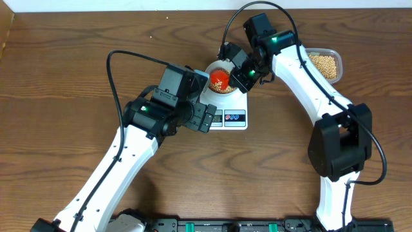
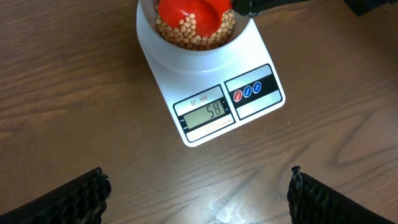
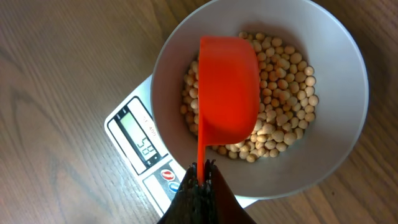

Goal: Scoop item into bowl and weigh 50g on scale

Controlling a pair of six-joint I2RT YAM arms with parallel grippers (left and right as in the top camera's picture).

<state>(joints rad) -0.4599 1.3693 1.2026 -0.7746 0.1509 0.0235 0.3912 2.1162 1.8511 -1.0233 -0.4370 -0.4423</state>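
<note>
Right wrist: R hand tight on scoop

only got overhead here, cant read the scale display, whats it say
Observer: The left wrist view shows the scale's display reading 58.
Operator: ok over target. is the right gripper really holding the scoop
Observer: Yes, the right gripper is shut on the handle of the orange scoop, whose cup is over the soybeans in the bowl.
Operator: and the left one
Observer: The left gripper is open and empty, over bare table on the display side of the scale.
</note>
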